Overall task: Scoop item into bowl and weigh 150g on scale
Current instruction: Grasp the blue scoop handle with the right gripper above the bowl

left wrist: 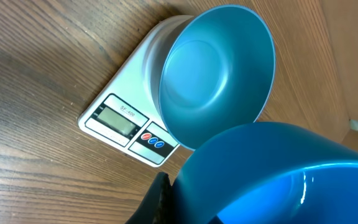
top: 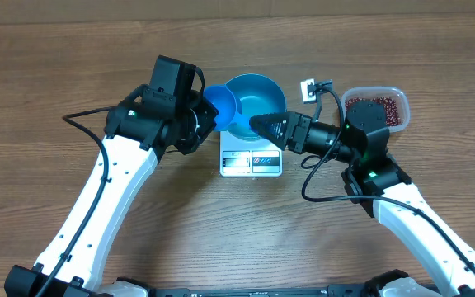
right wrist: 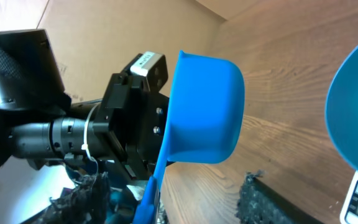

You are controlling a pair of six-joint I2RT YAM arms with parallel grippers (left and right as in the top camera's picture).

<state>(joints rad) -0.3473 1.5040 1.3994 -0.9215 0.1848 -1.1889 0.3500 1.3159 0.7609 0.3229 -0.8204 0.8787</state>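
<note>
Closest to the left wrist lens hung the small bright blue plastic scoop with a handle, filling the lower corner of that view. Beyond it, the round, deep, bright blue bowl stood on the flat white square kitchen scale, and the bowl's inside was bare.

The left tool was pressed together on the scoop at its cup end. It held the scoop in the air just above the scale's far left corner, beside the bowl's rim. The right tool sat over the scale, pointing left. Its jaws were spread, one on each side of the scoop's handle, and as far as the right wrist view showed they were not yet touching it.

The small dark red-brown beans all lay in the clear rounded plastic tub, well to the right of the scale on the wooden bench.

The step in hand looked like a handover of the scoop from left to right, with no scooping done. The next move would call for the right jaws to close squarely on the handle before the left tool let go. The scoop would then have to be carried right of the scale to the tub.

The scoop's long axis ran roughly level from cup to handle, with the handle end pointing at the right tool. Its mouth seemed turned up, so it would likely not need rolling before it could carry beans.
</note>
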